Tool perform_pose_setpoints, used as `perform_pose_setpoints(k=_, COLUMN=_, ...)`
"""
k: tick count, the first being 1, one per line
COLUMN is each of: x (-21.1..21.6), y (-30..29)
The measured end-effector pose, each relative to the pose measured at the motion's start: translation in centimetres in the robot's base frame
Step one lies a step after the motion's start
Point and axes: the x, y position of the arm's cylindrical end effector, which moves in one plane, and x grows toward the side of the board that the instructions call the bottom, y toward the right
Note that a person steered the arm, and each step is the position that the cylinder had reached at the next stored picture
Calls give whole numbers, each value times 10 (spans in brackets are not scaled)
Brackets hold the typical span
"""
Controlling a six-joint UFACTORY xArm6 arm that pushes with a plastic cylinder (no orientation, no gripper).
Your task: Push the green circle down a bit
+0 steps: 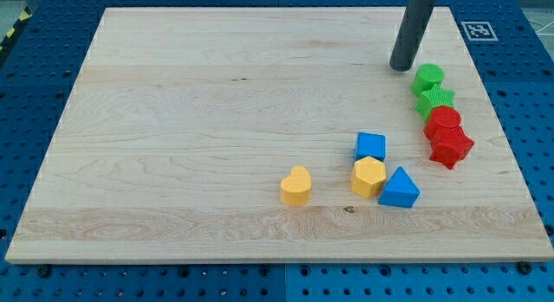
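Observation:
The green circle [428, 78] lies near the board's right edge, topmost in a column of blocks. My tip [400, 68] stands just to its upper left, very close to it; I cannot tell if they touch. Right below the circle lies a green star [435, 101], then a red circle [444, 121] and a red star [451, 147], all packed together.
A blue cube [370, 146], a yellow hexagon [369, 176] and a blue triangle [399, 189] cluster at the lower middle right. A yellow heart [296, 186] lies left of them. The wooden board [216, 120] rests on a blue pegboard, with a marker tag [478, 30] at the top right.

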Motion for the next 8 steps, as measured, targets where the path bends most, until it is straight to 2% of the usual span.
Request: perform_pose_setpoints(k=8, x=14, y=24)
